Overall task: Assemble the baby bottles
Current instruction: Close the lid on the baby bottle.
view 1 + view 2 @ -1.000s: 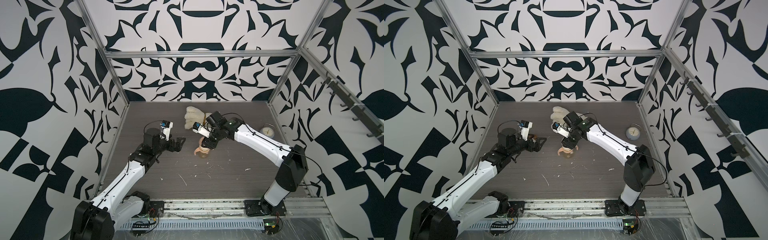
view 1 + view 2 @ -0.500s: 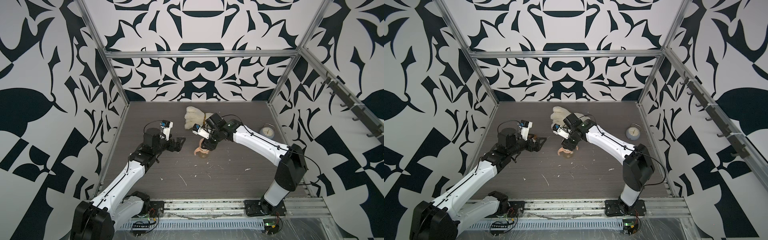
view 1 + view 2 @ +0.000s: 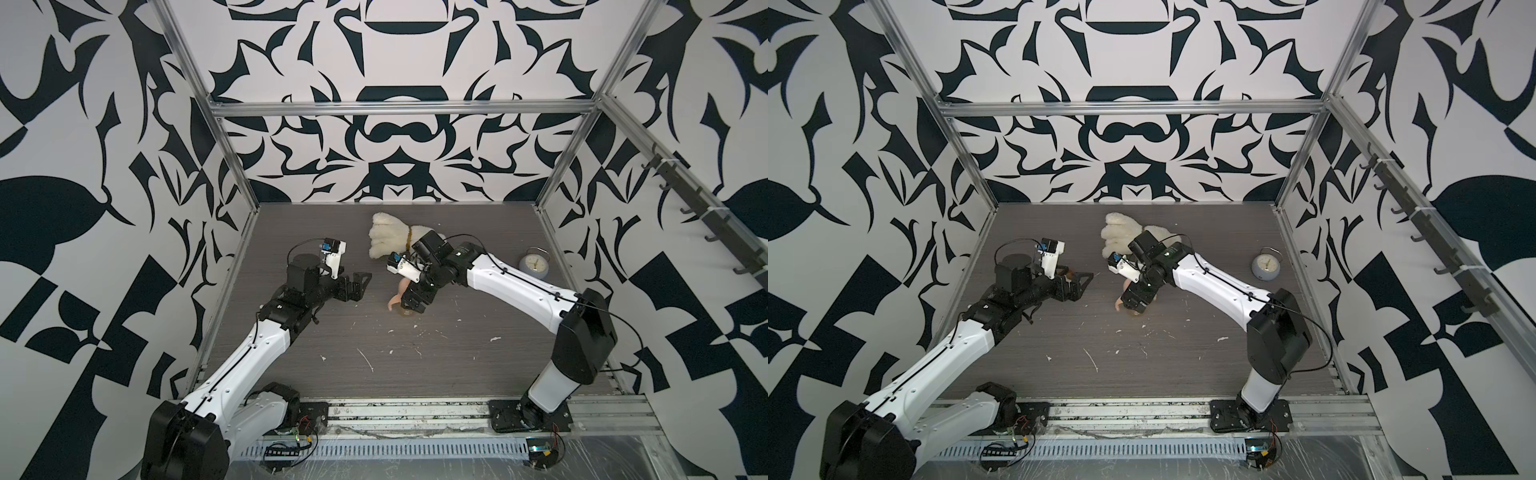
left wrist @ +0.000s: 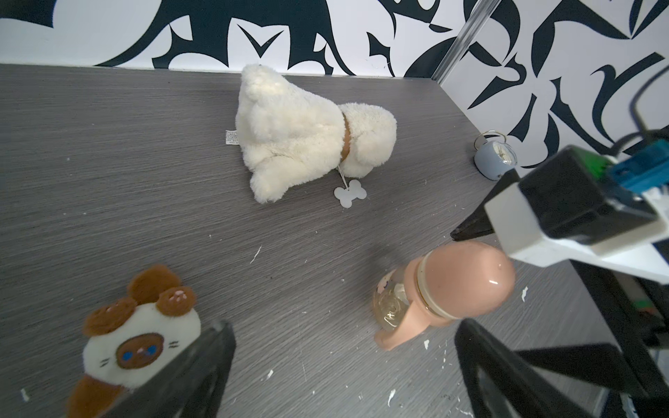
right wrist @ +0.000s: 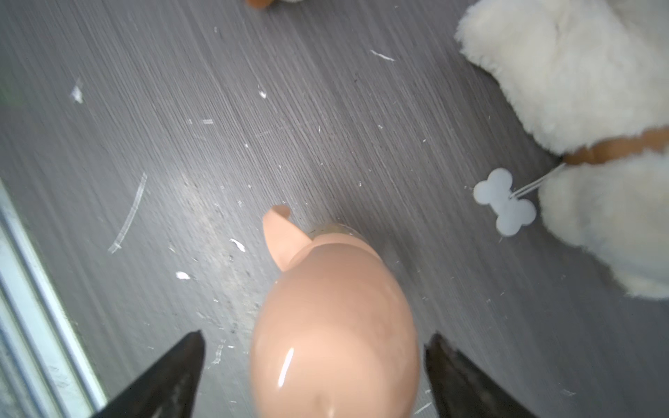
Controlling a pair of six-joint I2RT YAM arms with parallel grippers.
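The baby bottle stands on the grey table, right of centre. Its amber body carries the peach handle piece, a cream collar and the peach dome cap. My right gripper hangs over it, open, one finger on each side of the cap with a gap at both. In both top views the right gripper covers most of the bottle. My left gripper is open and empty, to the bottle's left.
A cream plush dog with a bone tag lies behind the bottle. A small brown-and-white plush toy lies under the left gripper. A pale-blue alarm clock stands at the right wall. White scraps dot the table.
The right gripper's jaws have spread apart while coming down around the dome cap. The left arm has not moved.
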